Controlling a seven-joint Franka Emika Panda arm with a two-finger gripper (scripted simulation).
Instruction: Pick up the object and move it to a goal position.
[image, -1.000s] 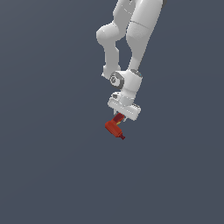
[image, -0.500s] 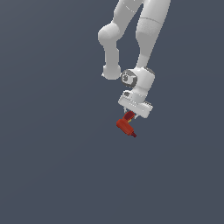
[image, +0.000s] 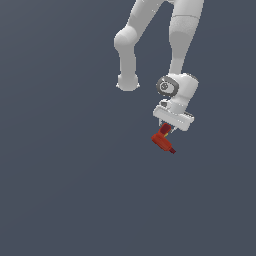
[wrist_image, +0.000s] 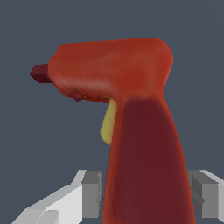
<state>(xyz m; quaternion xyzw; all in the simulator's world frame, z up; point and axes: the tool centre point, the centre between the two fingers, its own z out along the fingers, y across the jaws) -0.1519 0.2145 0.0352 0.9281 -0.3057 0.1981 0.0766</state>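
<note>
The object (image: 163, 139) is a small red L-shaped toy drill with a dark tip, hanging below the white gripper (image: 167, 129) in the exterior view. In the wrist view the object (wrist_image: 131, 109) fills the picture, with its dark red handle between the grey fingers (wrist_image: 92, 194) and a yellow trigger under its body. The gripper (wrist_image: 146, 197) is shut on the handle. Nothing shows under the object in the exterior view.
The white arm (image: 177, 45) comes down from the top of the exterior view. A plain dark grey backdrop (image: 60, 175) surrounds it, with no other objects or marker in view.
The arm has carried the object steadily toward the exterior view's right, and the grip on it has stayed the same.
</note>
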